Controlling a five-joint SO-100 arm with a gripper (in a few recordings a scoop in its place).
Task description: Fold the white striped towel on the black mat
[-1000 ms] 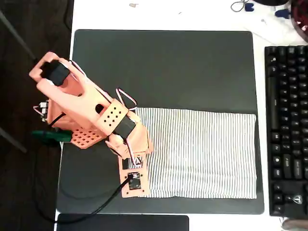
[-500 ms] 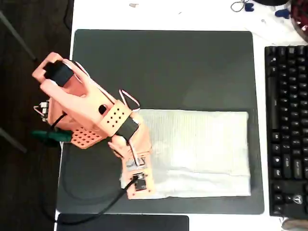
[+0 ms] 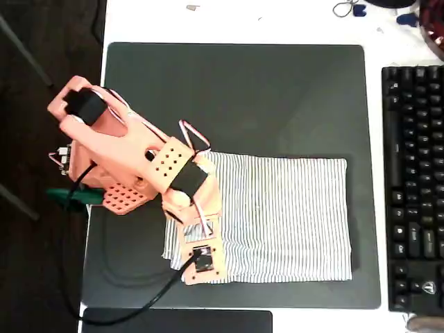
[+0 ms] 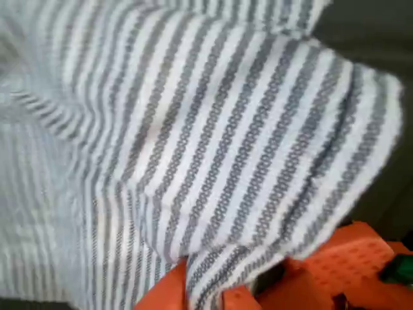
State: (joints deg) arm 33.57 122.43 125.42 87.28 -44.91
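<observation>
Gripper (image 4: 213, 290) pinches the white striped towel (image 3: 284, 215) at its left edge on the black mat (image 3: 236, 97); fingertips buried under bunched cloth, arm covers that corner overhead.

White desk (image 3: 277, 21), black keyboard (image 3: 413, 187), dark floor (image 3: 41, 41)

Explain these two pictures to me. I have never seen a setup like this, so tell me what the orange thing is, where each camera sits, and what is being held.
The orange thing is a small robot arm with a two-finger hand. One picture looks straight down from above. The other comes from a camera riding on the arm's wrist, so it sees the cloth very close up.

On the white desk lies a large black mat. On it rests a white striped towel. A black keyboard sits at the right edge of the overhead view.

In the wrist view, a fold of the towel bulges up from between the orange fingers, so the hand appears to be pinching the towel near its left edge.
</observation>
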